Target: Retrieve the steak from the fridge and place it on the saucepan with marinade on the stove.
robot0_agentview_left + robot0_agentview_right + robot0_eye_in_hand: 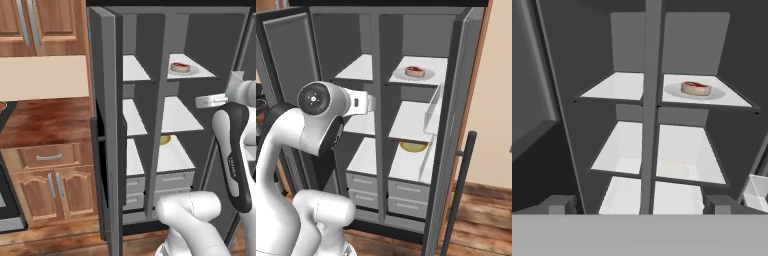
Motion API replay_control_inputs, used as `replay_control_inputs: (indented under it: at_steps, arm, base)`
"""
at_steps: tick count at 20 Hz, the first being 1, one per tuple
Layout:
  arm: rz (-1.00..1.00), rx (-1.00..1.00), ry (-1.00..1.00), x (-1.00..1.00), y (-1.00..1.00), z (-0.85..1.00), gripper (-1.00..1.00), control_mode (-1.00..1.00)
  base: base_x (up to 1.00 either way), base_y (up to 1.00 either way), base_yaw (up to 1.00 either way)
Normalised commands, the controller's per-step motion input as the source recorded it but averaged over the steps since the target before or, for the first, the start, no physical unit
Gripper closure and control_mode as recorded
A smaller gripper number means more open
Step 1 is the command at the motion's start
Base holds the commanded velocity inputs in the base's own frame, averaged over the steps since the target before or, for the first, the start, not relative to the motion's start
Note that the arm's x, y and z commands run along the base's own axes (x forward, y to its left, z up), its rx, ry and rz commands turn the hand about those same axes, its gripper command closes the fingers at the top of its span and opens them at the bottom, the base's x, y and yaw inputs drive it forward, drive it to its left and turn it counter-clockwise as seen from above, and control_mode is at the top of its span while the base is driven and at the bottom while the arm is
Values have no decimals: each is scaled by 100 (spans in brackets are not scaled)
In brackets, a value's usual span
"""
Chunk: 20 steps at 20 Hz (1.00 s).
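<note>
steak [696, 88] on grey plate [671, 91], top right shelf (red top, beige rim) | fridge [165, 55] doors open | yellowish food [413, 146] on lower right shelf | gripper [641, 205] outside, fingers spread wide, empty | no readable writing

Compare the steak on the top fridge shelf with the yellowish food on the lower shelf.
The steak is red with a pale rim; the yellowish food has no red. The steak sits on a grey plate; the yellowish food lies straight on its shelf. The steak is on the top right shelf, the yellowish food two shelves below. Both are small, rounded and inside the open fridge.
</note>
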Motion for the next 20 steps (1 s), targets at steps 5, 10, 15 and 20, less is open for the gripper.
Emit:
replay_control_inputs:
  at_steps: [5,10,15,20]
  arm:
    - [0,0,0,0,0,0,-100,100]
    - [0,0,0,0,0,0,-100,100]
    - [0,0,0,0,0,0,-100,100]
    - [0,0,0,0,0,0,-100,100]
  base:
    - [26,-14,-1]
    - [18,-26,0]
    - [13,-33,0]
    - [21,-25,0]
